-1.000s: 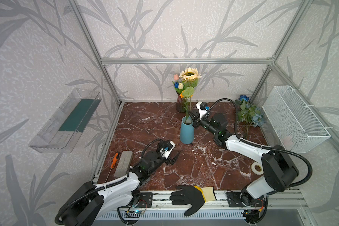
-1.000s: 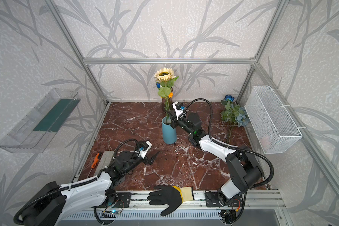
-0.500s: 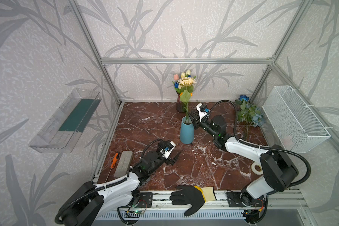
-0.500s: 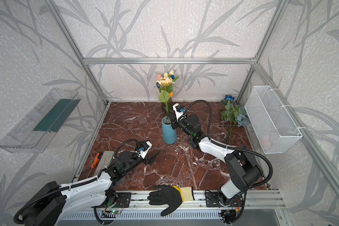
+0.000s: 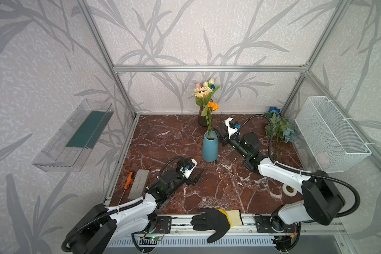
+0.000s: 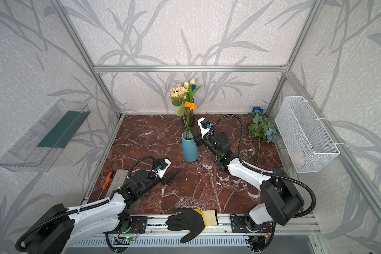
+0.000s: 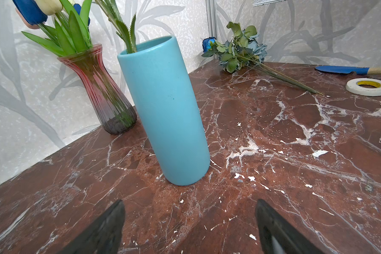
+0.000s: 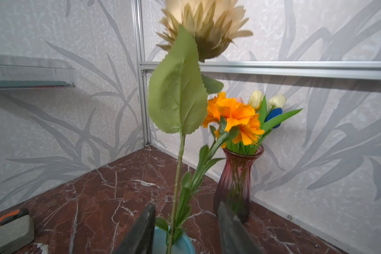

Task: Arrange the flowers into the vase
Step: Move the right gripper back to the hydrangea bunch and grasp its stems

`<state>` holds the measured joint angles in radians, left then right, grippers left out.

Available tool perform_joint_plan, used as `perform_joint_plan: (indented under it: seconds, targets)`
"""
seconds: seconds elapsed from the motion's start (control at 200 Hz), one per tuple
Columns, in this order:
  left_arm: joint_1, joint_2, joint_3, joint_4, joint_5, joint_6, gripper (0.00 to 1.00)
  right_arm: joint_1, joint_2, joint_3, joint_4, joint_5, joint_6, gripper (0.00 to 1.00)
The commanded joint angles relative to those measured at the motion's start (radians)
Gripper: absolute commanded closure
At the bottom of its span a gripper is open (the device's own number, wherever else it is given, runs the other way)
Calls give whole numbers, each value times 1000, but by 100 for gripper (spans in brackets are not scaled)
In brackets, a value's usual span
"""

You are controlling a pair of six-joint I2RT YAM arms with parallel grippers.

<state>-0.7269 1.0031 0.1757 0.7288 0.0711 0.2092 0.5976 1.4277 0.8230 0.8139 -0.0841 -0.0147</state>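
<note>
Sinking lower, cream daisy (image 5: pixel 202 94) is settling in blue vase (image 5: pixel 209 149); right gripper (image 5: pixel 220 134) is spreading its jaws, best backing straight out without snagging it.

Beyond the right gripper (image 5: pixel 218 133) stood grey leaf-patterned wallpapered walls (image 5: pixel 185 33) in silver aluminium framing (image 5: pixel 207 68), while a reddish-brown white-veined marble tabletop (image 5: pixel 163 140) spread beneath the left gripper (image 5: pixel 197 177).

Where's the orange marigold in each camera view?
Top view: orange marigold above the blue vase, mid-back.
Top view: orange marigold above it too.
Left wrist: bloom out of frame.
Right wrist: centre, left of the tulips.
Shared landmark: blue vase.
</note>
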Motion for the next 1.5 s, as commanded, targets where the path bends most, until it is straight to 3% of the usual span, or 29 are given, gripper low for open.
perform_joint_plan:
  seconds: [0.0,0.295,0.495,0.62,0.88,1.195,1.495]
  targets:
    - [-8,-4,18,8,-4,15,8,4,-92,15,-61,116,-39,51]
    - [-16,-36,11,1,-4,11,8,-149,-134,210,-660,236,-4,51]
    - [-16,-1,16,18,2,10,8,-399,-10,315,-1001,283,143,51]
    - [-20,11,20,21,3,10,8,-563,92,325,-1076,219,212,57]
    - [-22,22,23,23,-7,21,8,-696,216,340,-1146,330,174,60]
    - [-25,40,31,27,-1,28,8,-755,372,382,-1186,385,166,61]
    - [-28,34,28,22,-7,30,8,-803,475,466,-1278,313,174,69]
